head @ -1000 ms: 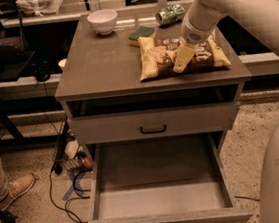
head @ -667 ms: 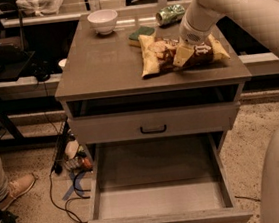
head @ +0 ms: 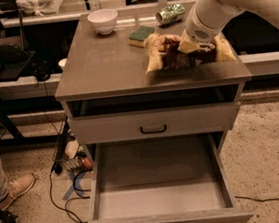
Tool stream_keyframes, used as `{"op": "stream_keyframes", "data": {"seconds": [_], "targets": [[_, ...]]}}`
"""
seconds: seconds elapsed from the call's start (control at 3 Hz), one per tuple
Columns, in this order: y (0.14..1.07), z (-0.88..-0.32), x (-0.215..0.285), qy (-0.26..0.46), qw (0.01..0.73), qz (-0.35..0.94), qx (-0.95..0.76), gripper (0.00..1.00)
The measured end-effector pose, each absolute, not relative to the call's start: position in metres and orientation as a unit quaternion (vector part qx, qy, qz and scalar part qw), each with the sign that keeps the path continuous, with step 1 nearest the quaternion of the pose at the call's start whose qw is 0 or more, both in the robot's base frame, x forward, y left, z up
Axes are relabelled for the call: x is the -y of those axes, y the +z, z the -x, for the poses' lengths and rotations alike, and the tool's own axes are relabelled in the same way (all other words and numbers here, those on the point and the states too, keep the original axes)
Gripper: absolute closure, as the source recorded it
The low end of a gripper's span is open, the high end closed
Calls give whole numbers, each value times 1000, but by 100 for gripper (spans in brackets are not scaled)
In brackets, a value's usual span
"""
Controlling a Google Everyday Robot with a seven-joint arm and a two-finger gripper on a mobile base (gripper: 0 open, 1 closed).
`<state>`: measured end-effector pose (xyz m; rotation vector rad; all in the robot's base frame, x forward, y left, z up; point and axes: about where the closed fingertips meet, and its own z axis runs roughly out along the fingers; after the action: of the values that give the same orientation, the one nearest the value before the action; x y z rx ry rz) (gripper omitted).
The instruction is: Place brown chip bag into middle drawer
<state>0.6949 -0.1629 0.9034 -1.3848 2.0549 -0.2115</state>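
Note:
The brown chip bag (head: 166, 57) is held up over the right half of the cabinet top (head: 99, 63), bunched up in its middle. My gripper (head: 188, 45) comes down from the upper right and is shut on the bag's middle, with its pale fingers pressed into the crinkled foil. The bag's right end is partly hidden behind my wrist. The middle drawer (head: 160, 181) is pulled wide open below, at the front of the cabinet, and its deep tray holds nothing.
A white bowl (head: 103, 21), a green-and-yellow sponge (head: 141, 34) and a tipped can (head: 170, 14) sit at the back of the cabinet top. The top drawer (head: 153, 129) is closed. A person's shoe (head: 15, 190) and cables (head: 68, 192) lie on the floor at left.
My gripper has closed in on the bag's middle and drawn up slightly. The bag went from lying flat to bunched and pulled toward the gripper.

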Motion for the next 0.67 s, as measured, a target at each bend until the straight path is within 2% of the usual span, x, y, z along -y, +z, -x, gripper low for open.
{"op": "stream_keyframes", "data": {"seconds": [0.33,0.67], "targets": [[931,-637,177,-52,361,505,-782,100],[938,-570,210,19,375,493,-785,100]]}}
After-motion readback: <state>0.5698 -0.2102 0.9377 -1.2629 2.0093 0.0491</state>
